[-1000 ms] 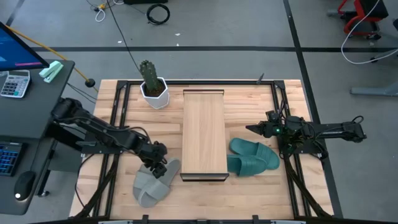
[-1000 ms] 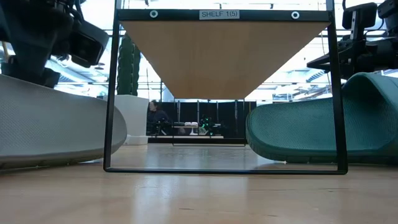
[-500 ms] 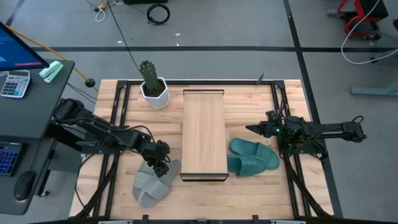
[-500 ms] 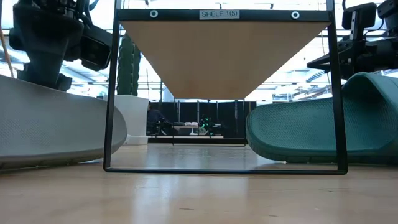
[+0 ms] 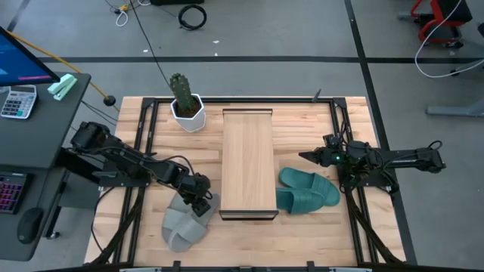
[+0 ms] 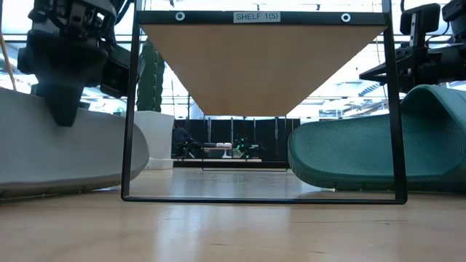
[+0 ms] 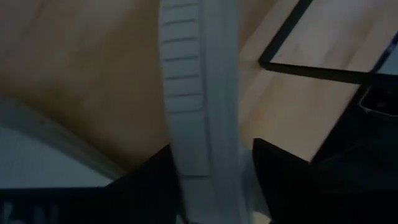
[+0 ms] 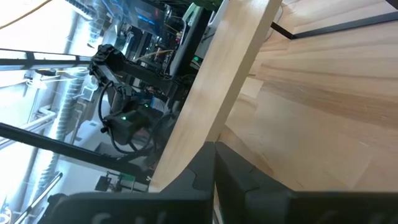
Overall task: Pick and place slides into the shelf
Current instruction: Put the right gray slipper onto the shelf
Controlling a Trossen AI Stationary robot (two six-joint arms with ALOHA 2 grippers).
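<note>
We see the shelf (image 5: 248, 162) running near to far down the middle of the table (image 5: 299, 238). Left of its near end lie two slides (image 5: 186, 223), the left gripper (image 5: 200, 202) down on them. Right of its near end lie two more slides (image 5: 308, 190). The right gripper (image 5: 309, 157) sits just beyond those. A potted cactus (image 5: 184, 102) stands at the far left.

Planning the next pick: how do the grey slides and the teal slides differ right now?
The grey slides lie left of the shelf, the teal slides right of it. The left gripper is down on the grey pair; the right gripper is off the teal pair. Both pairs are on the tabletop.
</note>
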